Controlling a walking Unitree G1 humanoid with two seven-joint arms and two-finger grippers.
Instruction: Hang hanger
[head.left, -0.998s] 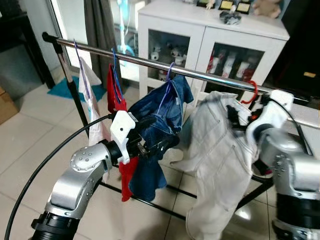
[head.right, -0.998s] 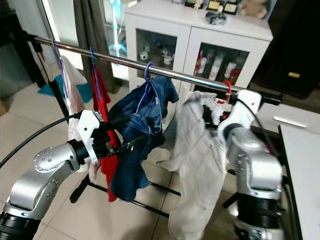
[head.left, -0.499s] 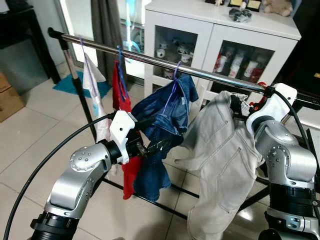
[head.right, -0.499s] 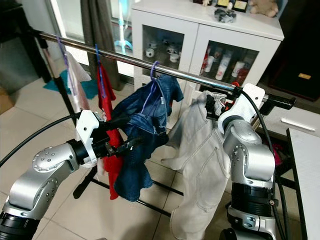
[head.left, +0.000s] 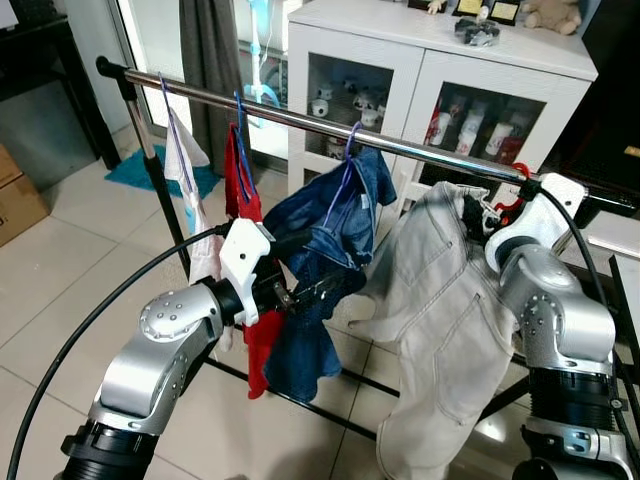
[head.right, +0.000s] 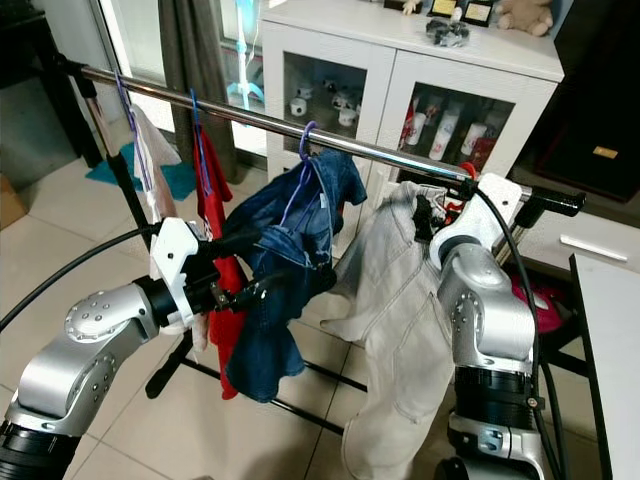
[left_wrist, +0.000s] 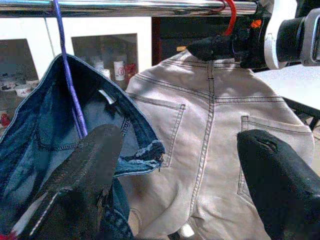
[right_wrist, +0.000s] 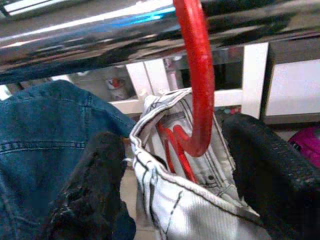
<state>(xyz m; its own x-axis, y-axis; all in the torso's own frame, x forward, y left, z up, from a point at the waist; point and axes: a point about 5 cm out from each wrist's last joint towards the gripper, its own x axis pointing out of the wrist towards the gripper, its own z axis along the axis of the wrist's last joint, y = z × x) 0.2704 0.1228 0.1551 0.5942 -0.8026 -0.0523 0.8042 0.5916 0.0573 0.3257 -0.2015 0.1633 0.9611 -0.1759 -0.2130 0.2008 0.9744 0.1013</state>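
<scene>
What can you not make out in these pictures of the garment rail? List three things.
- Red plastic hanger: its shoulders, inside the pale denim trousers, right wrist view.
- Chrome rail: its right end, behind the right gripper, left eye view.
- Small items in the white glass-door cabinet: too small.

Red hanger (right_wrist: 196, 90) hook now over the rail (head.left: 420, 152), right hand (head.right: 445, 207) closer beneath it.

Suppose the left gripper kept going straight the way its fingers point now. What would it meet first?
Most likely the pale jeans, which hang straight ahead between the open fingers of the left gripper. The blue denim garment brushes one finger's side, so depth is uncertain.
</scene>
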